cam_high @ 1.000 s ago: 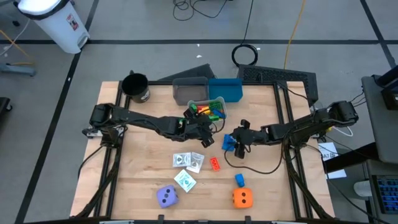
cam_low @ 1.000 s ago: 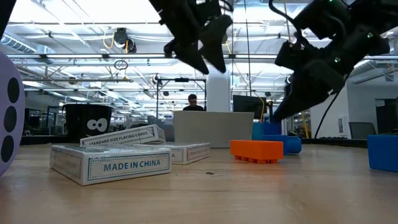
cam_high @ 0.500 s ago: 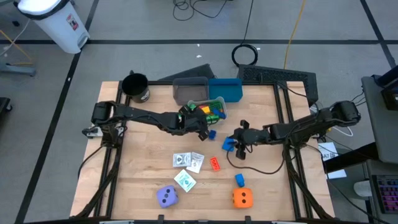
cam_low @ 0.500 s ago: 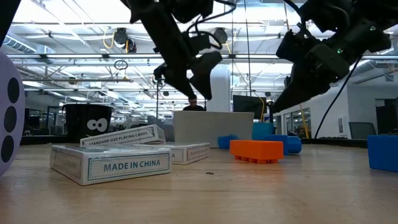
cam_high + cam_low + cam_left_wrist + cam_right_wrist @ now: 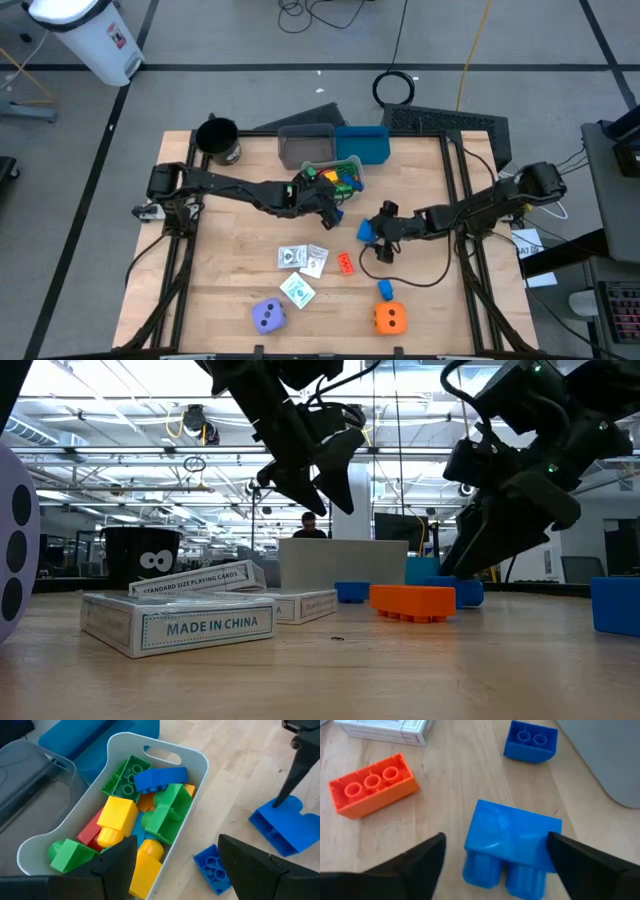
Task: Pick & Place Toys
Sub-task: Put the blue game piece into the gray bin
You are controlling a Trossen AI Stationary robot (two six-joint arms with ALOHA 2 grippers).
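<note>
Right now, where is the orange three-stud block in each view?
High: orange block, mid-table, right of the white cards.
Low: centre, right of the cards.
Left wrist: not in it.
Right wrist: beside the cards.
Shared landmark: the cards.

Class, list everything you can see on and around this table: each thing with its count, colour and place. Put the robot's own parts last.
White bin: one, table's far middle, holding red, yellow, green and blue blocks.
Grey bin: one, behind it.
Blue bin: one, beside the grey one.
Black cup: one, far left corner.
Loose blue blocks: three;.
Orange block: one, table's middle.
Card boxes: three, white, near middle.
Purple die: one, near edge.
Orange die: one, near edge.
Left tool: open, beside the white bin.
Right tool: open around a blue block.
</note>
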